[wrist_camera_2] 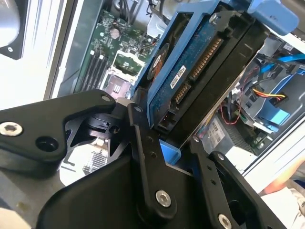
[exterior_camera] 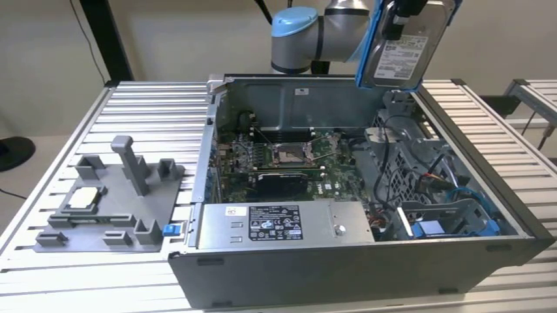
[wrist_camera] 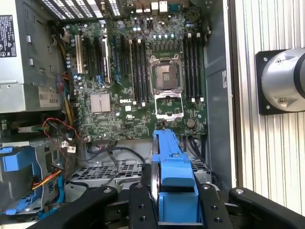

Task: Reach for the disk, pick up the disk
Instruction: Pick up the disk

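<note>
The disk (exterior_camera: 402, 55), a silver-grey drive with a white label and a blue bracket, hangs upright above the back right corner of the open computer case (exterior_camera: 348, 274). My gripper (exterior_camera: 402, 16) is shut on the disk's upper end. In the second wrist view the disk (wrist_camera_2: 200, 62) shows its connector side, clamped in the gripper (wrist_camera_2: 167, 131) between black fingers (wrist_camera_2: 143, 157). In the first wrist view the blue bracket of the disk (wrist_camera: 174, 162) sits in the gripper (wrist_camera: 175, 193), high over the motherboard (wrist_camera: 143, 81).
The case stands open on a slatted metal table (exterior_camera: 139, 111), with a labelled power supply box (exterior_camera: 278, 225) at its front and a blue drive cage (exterior_camera: 452, 218) at the exterior view's right. A grey fixture (exterior_camera: 113, 195) holding a small white chip (exterior_camera: 83, 199) lies at the left.
</note>
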